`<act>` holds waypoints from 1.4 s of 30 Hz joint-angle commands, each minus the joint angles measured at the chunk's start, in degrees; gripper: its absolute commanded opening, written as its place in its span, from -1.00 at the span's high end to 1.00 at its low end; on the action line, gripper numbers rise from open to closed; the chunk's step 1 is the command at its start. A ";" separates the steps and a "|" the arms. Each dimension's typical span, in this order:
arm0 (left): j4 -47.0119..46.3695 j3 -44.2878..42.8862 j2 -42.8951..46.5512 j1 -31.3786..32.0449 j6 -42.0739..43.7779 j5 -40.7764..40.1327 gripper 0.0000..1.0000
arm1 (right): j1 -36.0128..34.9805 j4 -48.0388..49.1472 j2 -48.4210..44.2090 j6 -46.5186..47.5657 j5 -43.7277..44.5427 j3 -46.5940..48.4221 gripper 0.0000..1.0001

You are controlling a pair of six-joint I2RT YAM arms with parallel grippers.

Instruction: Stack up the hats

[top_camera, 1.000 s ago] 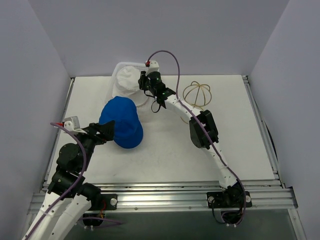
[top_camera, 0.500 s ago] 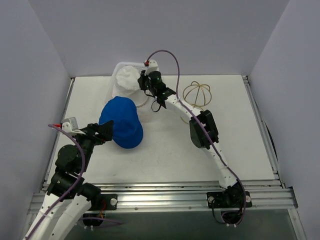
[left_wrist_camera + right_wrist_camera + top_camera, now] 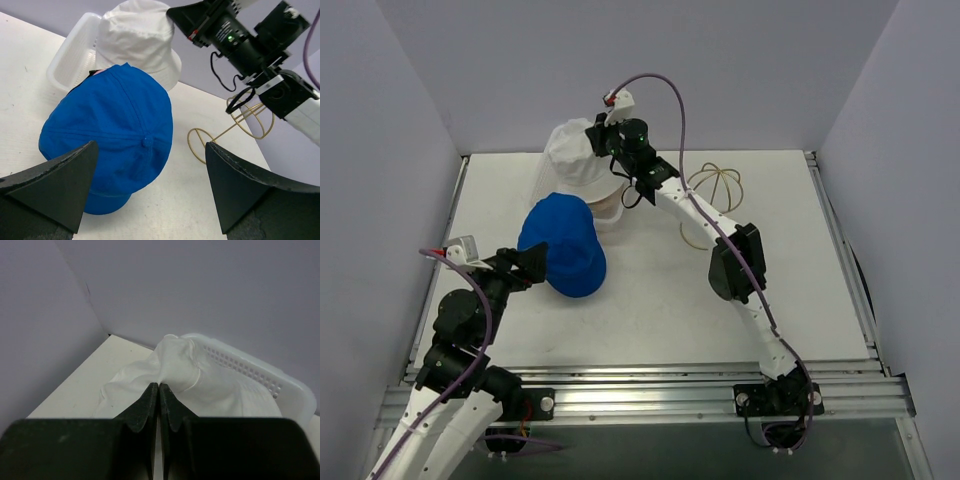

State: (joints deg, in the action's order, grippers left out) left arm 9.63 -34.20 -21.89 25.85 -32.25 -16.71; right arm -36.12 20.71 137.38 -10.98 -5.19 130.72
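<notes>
My right gripper [image 3: 596,135] is shut on the off-white floppy hat [image 3: 578,160] and holds it raised over the white mesh basket [image 3: 608,212] at the back. In the right wrist view the fingers pinch a fold of the hat [image 3: 200,385] at the gripper tips [image 3: 159,386]. The royal blue cap [image 3: 563,243] lies on the table in front of the basket, also in the left wrist view [image 3: 110,135]. A sliver of the pink cap [image 3: 100,72] peeks from under it. My left gripper [image 3: 538,262] is open, just near-left of the blue cap.
A gold wire dome frame [image 3: 712,188] lies at the back right, also in the left wrist view [image 3: 245,117]. The basket's rim shows in the left wrist view [image 3: 65,60] and right wrist view [image 3: 260,375]. Grey walls close the back and sides.
My right gripper has risen and shifted back-left, lifting the off-white hat up out of the basket. The left arm and blue cap have not moved.
</notes>
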 commanded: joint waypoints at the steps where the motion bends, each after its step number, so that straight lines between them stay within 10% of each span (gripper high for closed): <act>1: -1.01 -0.35 0.71 0.34 0.26 -0.69 -0.94 | -0.18 3.73 -8.18 2.89 0.88 3.76 1.00; 42: -0.75 -0.87 1.23 1.14 0.61 -0.52 -0.93 | 0.96 8.29 -3.61 11.94 0.97 2.45 1.00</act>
State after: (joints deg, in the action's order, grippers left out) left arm 9.67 -34.20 -21.26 26.59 -32.25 -17.41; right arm -35.55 21.69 139.92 -1.61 -4.49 133.93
